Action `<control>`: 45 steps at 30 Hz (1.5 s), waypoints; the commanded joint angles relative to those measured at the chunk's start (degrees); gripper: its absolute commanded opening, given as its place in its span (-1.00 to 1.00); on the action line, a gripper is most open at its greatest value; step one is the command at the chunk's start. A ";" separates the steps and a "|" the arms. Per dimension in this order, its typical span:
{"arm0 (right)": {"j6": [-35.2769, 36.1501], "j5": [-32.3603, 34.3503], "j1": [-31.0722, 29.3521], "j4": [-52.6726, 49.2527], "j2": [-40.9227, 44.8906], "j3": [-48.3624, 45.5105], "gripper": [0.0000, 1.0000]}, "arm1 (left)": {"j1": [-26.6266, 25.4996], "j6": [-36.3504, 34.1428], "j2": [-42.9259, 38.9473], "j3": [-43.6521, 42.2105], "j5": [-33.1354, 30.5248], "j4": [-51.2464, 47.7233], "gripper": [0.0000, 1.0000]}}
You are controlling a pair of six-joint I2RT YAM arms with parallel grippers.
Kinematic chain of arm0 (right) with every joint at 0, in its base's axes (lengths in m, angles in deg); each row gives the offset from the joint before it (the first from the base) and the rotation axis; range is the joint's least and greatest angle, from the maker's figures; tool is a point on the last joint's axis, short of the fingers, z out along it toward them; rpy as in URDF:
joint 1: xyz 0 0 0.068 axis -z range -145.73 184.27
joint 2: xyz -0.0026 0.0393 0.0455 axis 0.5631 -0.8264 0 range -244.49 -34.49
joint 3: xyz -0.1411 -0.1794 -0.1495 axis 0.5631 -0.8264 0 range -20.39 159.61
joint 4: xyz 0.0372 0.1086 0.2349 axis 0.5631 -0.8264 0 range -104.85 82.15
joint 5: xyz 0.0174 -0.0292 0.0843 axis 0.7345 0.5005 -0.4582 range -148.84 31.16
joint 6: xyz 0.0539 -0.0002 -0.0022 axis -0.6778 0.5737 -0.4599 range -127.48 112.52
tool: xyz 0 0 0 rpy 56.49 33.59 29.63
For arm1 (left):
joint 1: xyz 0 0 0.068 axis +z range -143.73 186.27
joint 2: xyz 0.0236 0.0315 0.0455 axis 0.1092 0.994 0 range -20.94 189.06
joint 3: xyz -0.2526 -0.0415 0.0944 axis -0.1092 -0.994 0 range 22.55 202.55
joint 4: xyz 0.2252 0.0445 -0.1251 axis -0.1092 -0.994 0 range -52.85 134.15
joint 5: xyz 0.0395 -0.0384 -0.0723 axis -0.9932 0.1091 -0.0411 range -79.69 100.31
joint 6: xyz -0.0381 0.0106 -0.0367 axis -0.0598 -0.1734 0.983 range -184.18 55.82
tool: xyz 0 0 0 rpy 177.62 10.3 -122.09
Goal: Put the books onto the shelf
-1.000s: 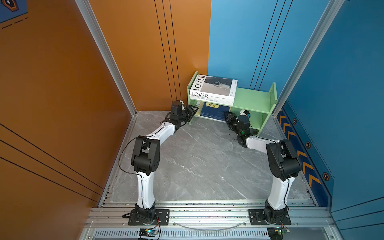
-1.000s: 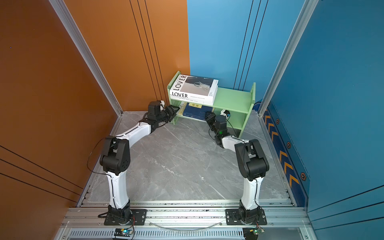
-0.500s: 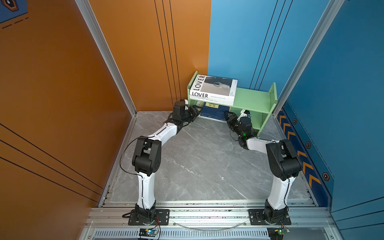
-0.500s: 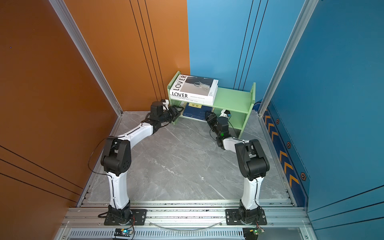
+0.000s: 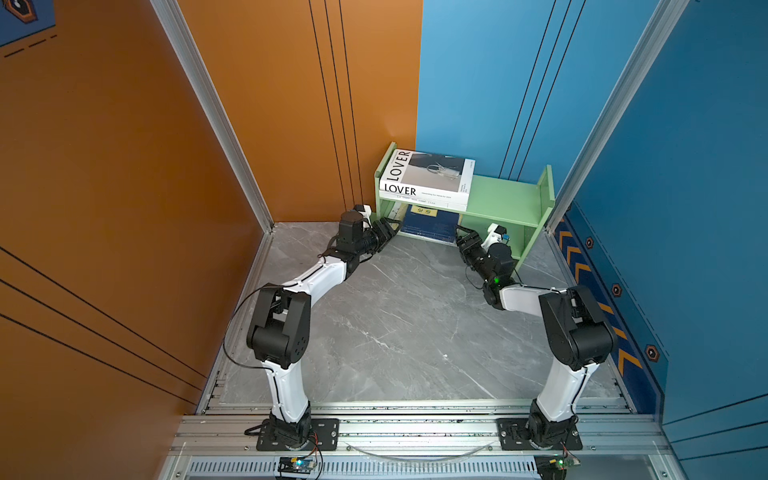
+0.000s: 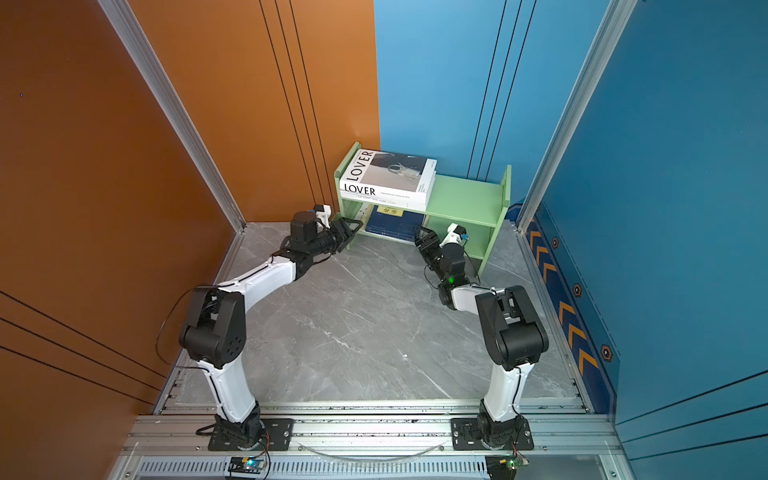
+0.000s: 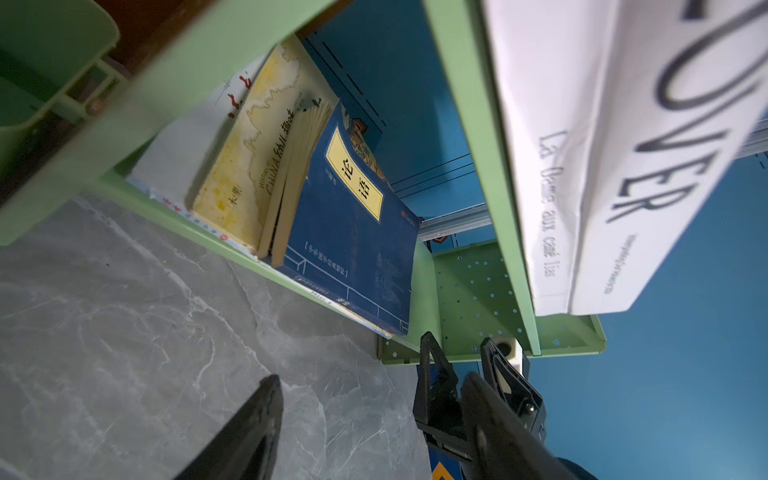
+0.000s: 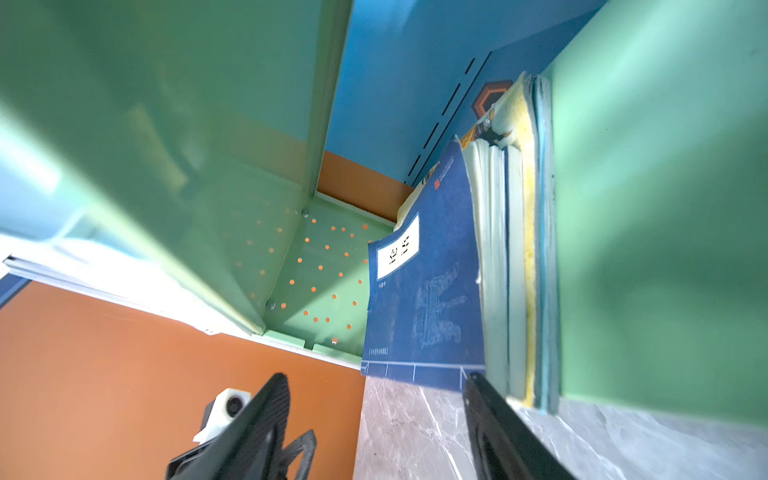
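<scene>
The light green shelf (image 5: 505, 195) (image 6: 465, 195) stands in the back corner. On its upper tier lies the white "LOVER" book (image 5: 432, 176) (image 6: 390, 174) on a second white book (image 5: 424, 202). A navy book (image 5: 430, 226) (image 7: 353, 232) (image 8: 424, 299) tops a stack on the lower tier, over a yellow book (image 7: 245, 166). My left gripper (image 5: 390, 229) (image 7: 370, 380) is open at the stack's left front corner. At the right front corner my right gripper (image 5: 461, 235) (image 8: 374, 378) is open too. Neither holds anything.
A small green cup (image 7: 41, 62) hangs on the shelf's end panel beside my left gripper. Orange and blue walls close in behind the shelf. Grey marble floor (image 5: 399, 324) spreads in front of it, between the two arms.
Both grippers' jaws stand wider than a second ago. The left gripper has drawn back a little from the lower tier; the right has backed off a little too.
</scene>
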 commanded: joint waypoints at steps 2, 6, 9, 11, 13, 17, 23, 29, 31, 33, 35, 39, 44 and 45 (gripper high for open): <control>0.44 0.84 -1.09 0.16 5.43 -3.35 0.49 | 0.27 -3.01 -6.85 -4.67 -2.15 2.71 0.47; 4.19 2.39 -2.69 -9.43 11.59 -6.29 0.59 | 0.37 -5.62 -13.79 -10.94 -3.61 2.65 0.57; 7.70 4.43 -3.32 -18.41 18.03 -8.98 0.69 | 1.22 -7.50 -19.61 -15.77 -4.85 0.94 0.69; 10.64 5.10 -3.59 -24.74 23.10 -10.15 0.78 | 2.12 -9.73 -24.18 -18.32 -5.55 -1.61 0.85; 15.46 8.48 -4.42 -33.61 29.46 -11.01 0.91 | 3.01 -13.56 -29.77 -21.62 -7.25 -5.44 0.97; 25.15 19.05 -6.32 -50.86 41.93 -11.37 1.00 | 3.73 -24.17 -41.48 -25.47 -16.35 -15.83 0.96; 34.47 30.64 -6.18 -66.57 55.89 -13.51 0.99 | 4.99 -38.73 -56.74 -32.79 -35.66 -23.87 0.96; 38.85 38.81 -5.43 -76.04 62.41 -16.98 1.00 | 7.96 -50.02 -66.90 -47.86 -47.85 -13.16 0.96; 39.02 41.59 -4.94 -78.35 62.77 -18.24 0.99 | 8.96 -54.37 -67.71 -54.32 -48.36 -4.90 0.96; 38.52 43.35 -4.01 -80.16 62.39 -18.88 1.00 | 9.61 -55.86 -66.69 -59.06 -48.65 2.57 0.96; 38.06 43.45 -2.81 -81.30 61.65 -19.21 1.00 | 10.40 -55.45 -64.02 -61.58 -49.43 5.67 0.96; 37.95 42.70 -0.78 -80.83 60.36 -20.14 1.00 | 11.69 -55.75 -55.37 -64.87 -48.93 13.09 0.96; 40.06 42.11 2.21 -79.23 58.58 -20.28 1.00 | 12.55 -55.92 -44.85 -67.81 -47.98 27.00 0.96; 40.59 42.04 3.28 -78.74 57.86 -20.11 1.00 | 12.66 -55.95 -42.49 -67.51 -47.85 28.45 0.96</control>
